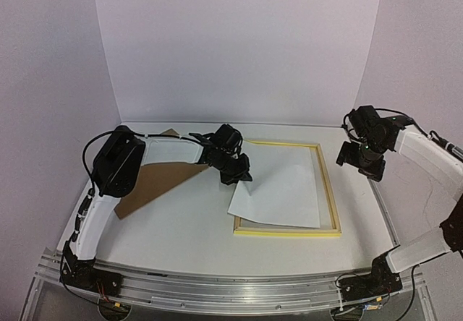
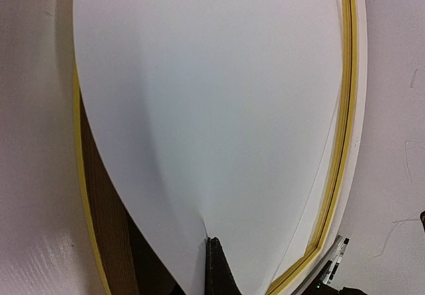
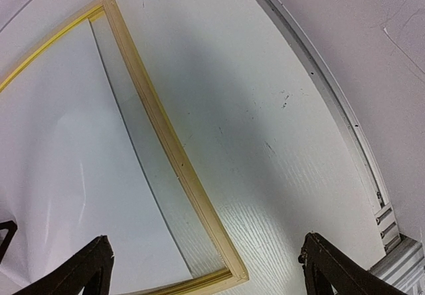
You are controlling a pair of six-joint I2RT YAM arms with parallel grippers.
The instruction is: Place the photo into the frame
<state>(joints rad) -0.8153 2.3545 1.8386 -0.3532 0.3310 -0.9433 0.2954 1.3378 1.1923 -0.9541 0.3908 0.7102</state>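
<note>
The photo [image 1: 286,187] shows only its plain white side and lies across the opening of the yellow-bordered frame [image 1: 329,191]. Its left part rises off the table in a curve. My left gripper [image 1: 239,173] is shut on that raised left edge. In the left wrist view the white photo [image 2: 212,96] fills the picture, pinched at the black fingertips [image 2: 214,268], with the frame's yellow rail [image 2: 342,129] beyond. My right gripper [image 1: 359,158] hangs open above the table beside the frame's far right corner, holding nothing. Its view shows the frame's corner [image 3: 232,275] and the photo [image 3: 60,175] inside.
A brown backing board [image 1: 155,180] lies on the table left of the frame, partly under my left arm. White walls close the back and sides. An aluminium rail [image 1: 217,281] runs along the near edge, and another rail [image 3: 345,129] borders the table's right side.
</note>
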